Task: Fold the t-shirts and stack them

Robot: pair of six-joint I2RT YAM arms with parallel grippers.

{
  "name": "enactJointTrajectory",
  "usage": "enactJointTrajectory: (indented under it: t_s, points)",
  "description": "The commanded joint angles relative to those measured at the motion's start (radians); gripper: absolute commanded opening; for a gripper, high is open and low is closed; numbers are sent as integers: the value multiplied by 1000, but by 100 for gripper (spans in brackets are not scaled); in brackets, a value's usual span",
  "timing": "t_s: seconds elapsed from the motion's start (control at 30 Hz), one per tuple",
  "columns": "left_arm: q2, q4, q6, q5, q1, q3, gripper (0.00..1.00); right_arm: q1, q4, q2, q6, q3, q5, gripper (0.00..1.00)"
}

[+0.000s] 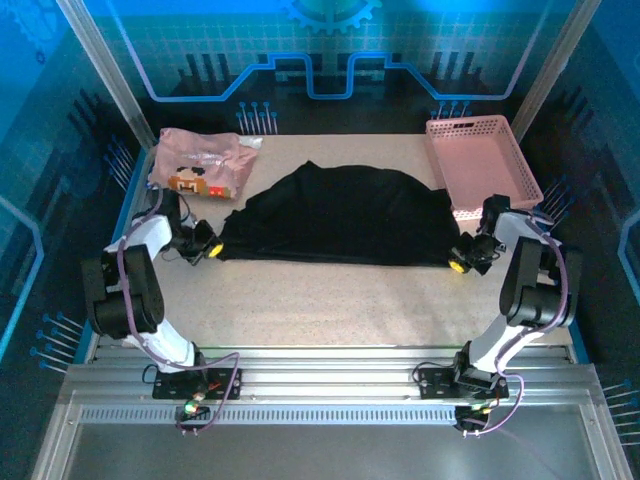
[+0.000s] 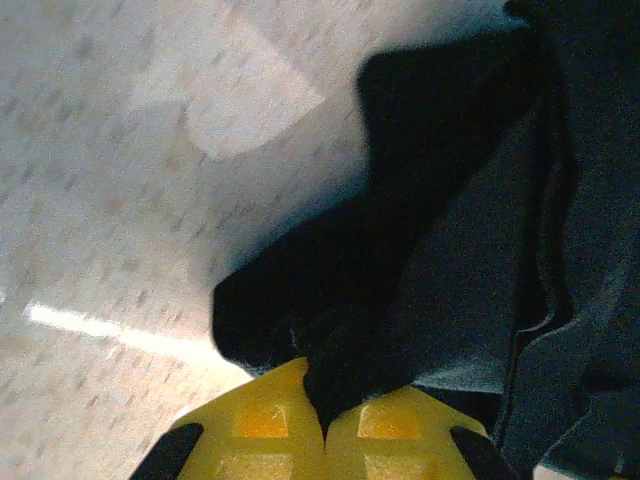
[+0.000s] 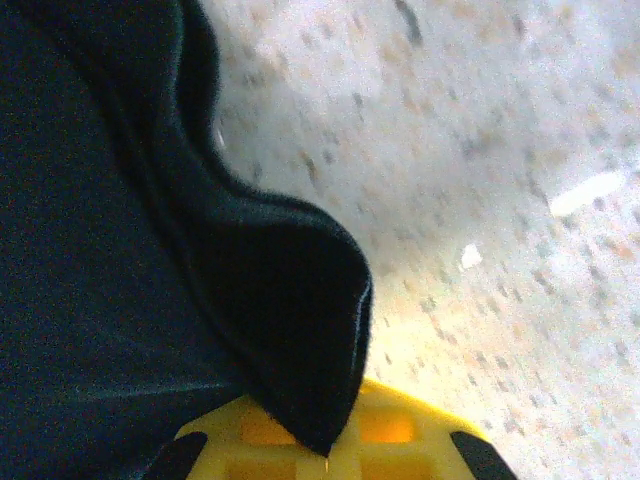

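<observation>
Both pairs of jaws are pinched closed on cloth. Our left gripper (image 2: 325,425) holds the near left corner of the black t-shirt (image 1: 340,215), and our right gripper (image 3: 325,450) holds its near right corner. In each wrist view a fold of dark fabric is caught between the yellow pads (image 2: 265,420). We see the black t-shirt spread across the table (image 1: 330,300). The pale pink printed t-shirt (image 1: 200,165) lies crumpled just beyond its far left side, and the pink mesh basket (image 1: 470,124) stands just beside its far right side.
</observation>
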Motion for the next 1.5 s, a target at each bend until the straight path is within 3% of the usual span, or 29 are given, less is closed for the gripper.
enactJointTrajectory:
  t_s: [0.0, 0.2, 0.4, 0.43, 0.5, 0.6, 0.67, 0.87, 0.93, 1.03, 1.27, 1.47]
  points:
    - [-63, -68, 10, -28, 23, -86, 0, 4, -85, -85, 24, -71, 84, 0]
    - [-165, -67, -41, -53, 23, -246, 0, 28, -107, -163, 46, -208, 87, 0]
    - [-239, -108, -41, -102, 19, -278, 0, 28, -135, -249, 39, -256, 137, 0]
    - [-231, -110, -44, -106, 20, -274, 3, 20, -135, -243, 34, -253, 142, 5]
    - [-210, -104, -46, -102, 18, -267, 23, 6, -129, -216, 23, -242, 125, 14]
    - [-232, -130, -50, -121, -19, -223, 48, 11, -125, -223, 19, -217, 95, 40]
    - [-274, -168, -59, -147, -69, -166, 55, 21, -139, -267, 11, -196, 76, 53]
    - [-364, -272, -106, -181, -209, -22, 63, 62, -222, -414, -78, -120, -31, 78]
    - [-358, -268, -127, -123, -243, -15, 64, 90, -216, -464, -109, -92, -79, 85]
    - [-327, -227, -182, -22, -288, -61, 62, 117, -200, -505, -145, -94, -151, 86]
    - [-211, -121, -233, 40, -374, -145, 52, 165, -167, -539, -159, -108, -193, 87]
    - [-154, -84, -254, 18, -398, -166, 47, 189, -162, -543, -159, -108, -188, 87]
